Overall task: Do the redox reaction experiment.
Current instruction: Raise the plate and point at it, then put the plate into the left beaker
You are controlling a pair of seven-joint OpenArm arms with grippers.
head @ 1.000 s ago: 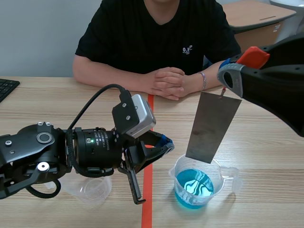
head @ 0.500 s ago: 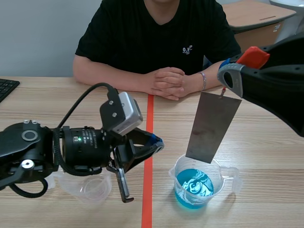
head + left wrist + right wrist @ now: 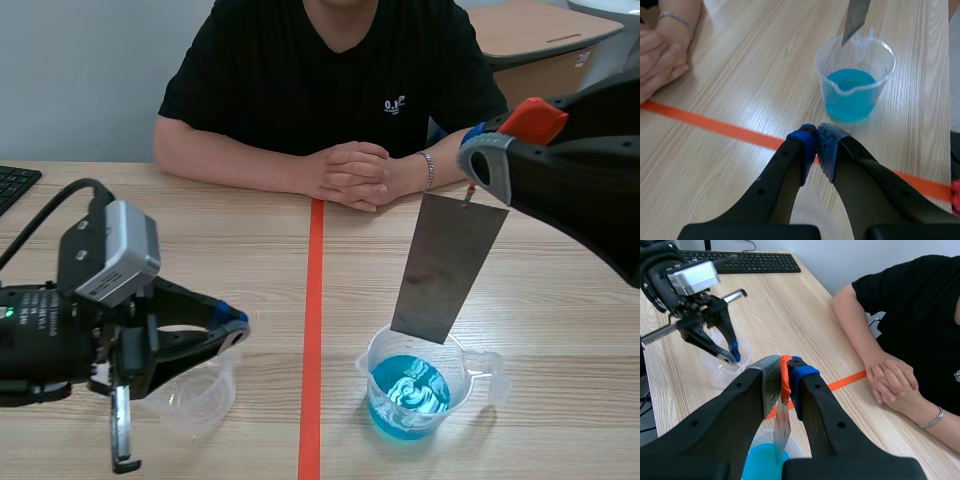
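Right gripper (image 3: 786, 371) clamps the metal plate (image 3: 445, 268), hanging over the beaker (image 3: 376, 356) of blue solution (image 3: 408, 396); lower vertically, clear of the rim (left gripper (image 3: 817, 139) closed, empty).

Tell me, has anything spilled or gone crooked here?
Nothing spilled: the blue liquid sits inside the upright beaker. Only the metal sheet looks askew, hanging tilted from the right gripper over the beaker, which seems intended.
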